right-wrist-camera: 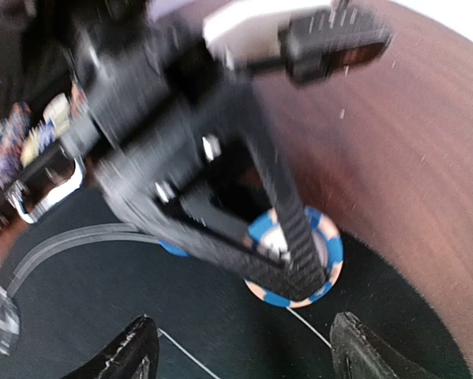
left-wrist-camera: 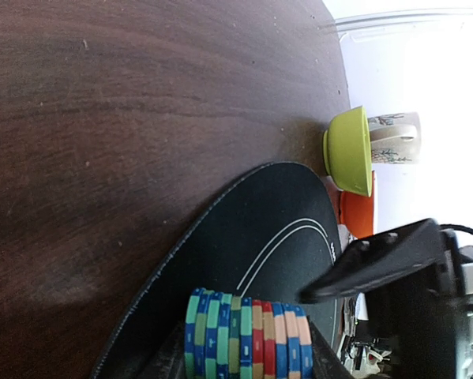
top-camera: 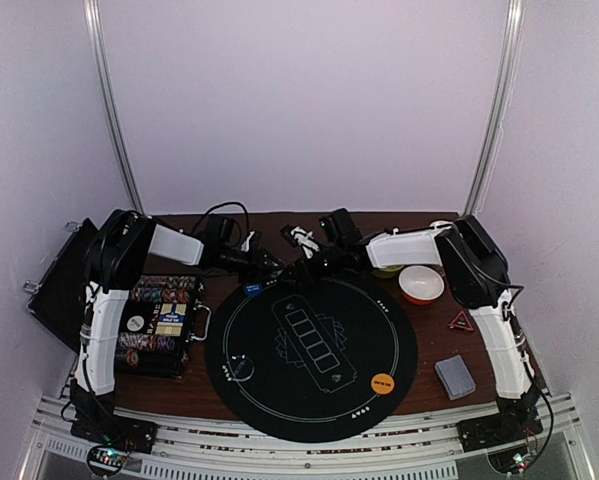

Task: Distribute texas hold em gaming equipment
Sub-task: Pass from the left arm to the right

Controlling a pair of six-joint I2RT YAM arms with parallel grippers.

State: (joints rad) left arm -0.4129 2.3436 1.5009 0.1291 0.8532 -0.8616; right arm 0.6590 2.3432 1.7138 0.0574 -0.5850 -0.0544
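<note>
**OP:** left gripper (left-wrist-camera: 248, 365) clamped on a stack of poker chips (left-wrist-camera: 248, 332), one finger on each end face; the chips sit on edge, so the stack's long axis runs finger to finger; I have it just above the far rim of the round black mat (top-camera: 279, 400).

**OBS:** and the right side?

**OP:** right gripper (right-wrist-camera: 242, 335) has its fingers well apart and holds nothing; the stack lies straight ahead of them, one end face turned toward my right wrist camera; near, not touching. The left arm has the load and the right is only beside it. My judgement: next comes setting the stack down on the mat. It lies sideways now, so letting go as it is could send the chips rolling; I would tip it upright first.

**OBS:** containers?

**OP:** chip case (top-camera: 159, 322) at the left table edge, open, with rows of chips inside; white-orange bowl (top-camera: 420, 284) looks empty from above; green bowl (left-wrist-camera: 348, 150) with a patterned mug (left-wrist-camera: 394, 138) just beside it, insides of both hidden.

**OBS:** other gear?

**OP:** deck of cards (top-camera: 455, 376) and red triangle (top-camera: 463, 321) on bare wood by the right arm; orange disc (top-camera: 379, 382) and blue disc (top-camera: 251, 290) on the mat.
</note>
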